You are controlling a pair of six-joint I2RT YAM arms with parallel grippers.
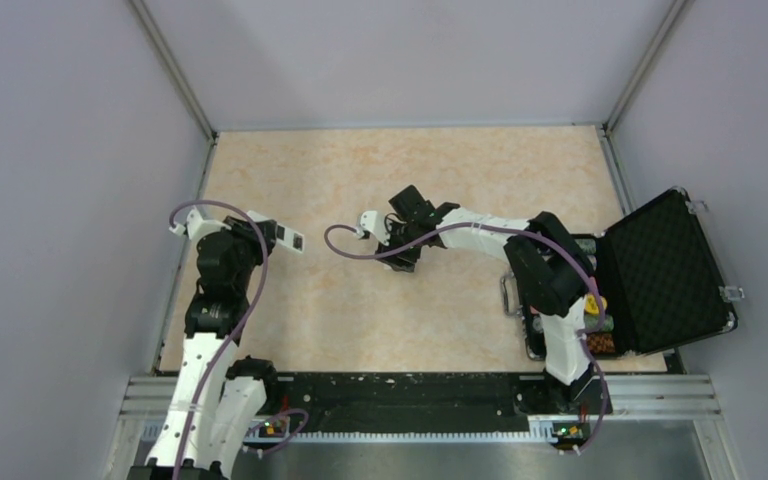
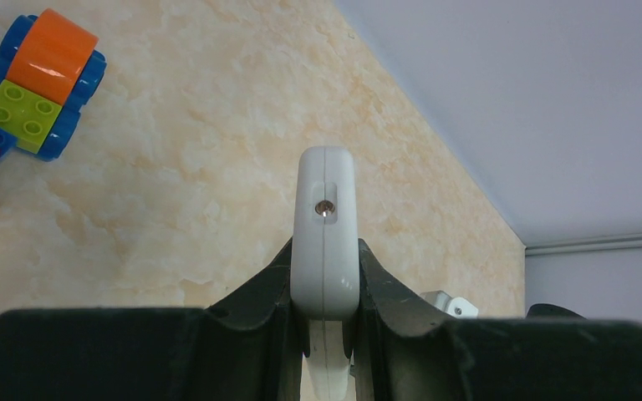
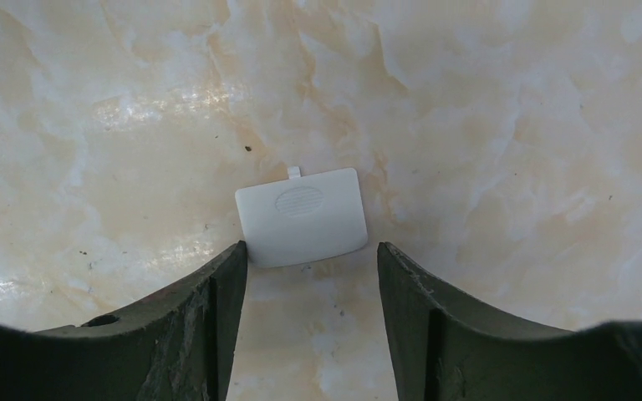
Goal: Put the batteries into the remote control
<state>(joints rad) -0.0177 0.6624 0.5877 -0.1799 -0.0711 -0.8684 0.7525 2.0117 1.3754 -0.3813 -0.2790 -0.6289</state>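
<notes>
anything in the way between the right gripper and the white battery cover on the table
Nothing visible. The right gripper hangs open above the battery cover, which lies flat on the table just ahead of its fingertips. The left gripper holds the remote control well off to the side.

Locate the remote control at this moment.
The remote control is clamped in the left gripper over the table's left side. In the top view, its end points toward the right gripper near the table's middle.
</notes>
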